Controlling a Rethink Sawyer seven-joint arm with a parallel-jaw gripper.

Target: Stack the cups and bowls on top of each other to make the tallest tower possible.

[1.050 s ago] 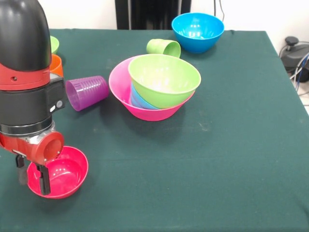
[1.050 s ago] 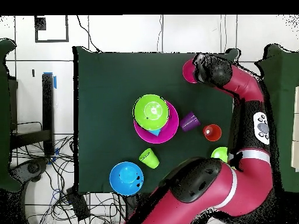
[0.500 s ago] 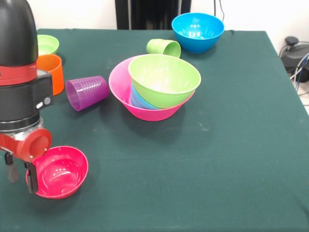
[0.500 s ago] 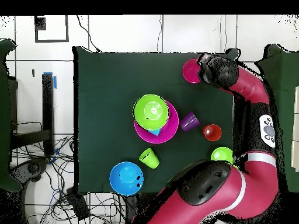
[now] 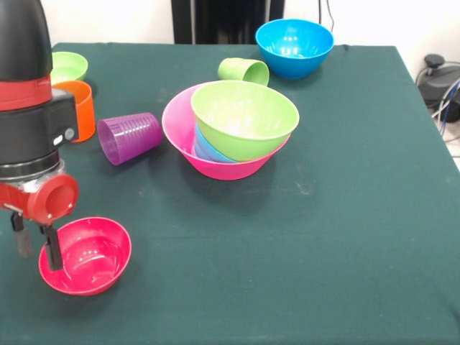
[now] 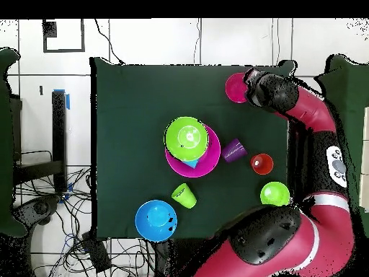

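A small red bowl [image 5: 90, 257] [image 6: 235, 86] sits upright near the table's front left corner. My gripper [image 5: 36, 246] hangs over its left rim, open: one finger [image 5: 52, 253] is inside the bowl and the other stands outside it. The tower is a large pink bowl [image 5: 176, 133] [image 6: 210, 163] with a light blue piece [image 5: 204, 147] and a big green bowl [image 5: 244, 118] [image 6: 186, 138] tilted in it. On their sides lie a purple cup [image 5: 129, 136] [image 6: 233, 151] and a green cup [image 5: 244, 70] [image 6: 184, 195]. An orange cup [image 5: 79, 109] [image 6: 261, 164] stands upright.
A medium blue bowl [image 5: 295, 46] [image 6: 156, 220] stands at the far edge, and a small green bowl [image 5: 67, 66] [image 6: 274, 193] sits behind the orange cup. My arm's black and red wrist [image 5: 32, 122] rises over the table's left side. Cables lie beyond the table's edges.
My gripper has slid left over the red bowl, still astride its left rim, and risen slightly. The small green bowl has come out from behind the arm. The bowl has barely moved.
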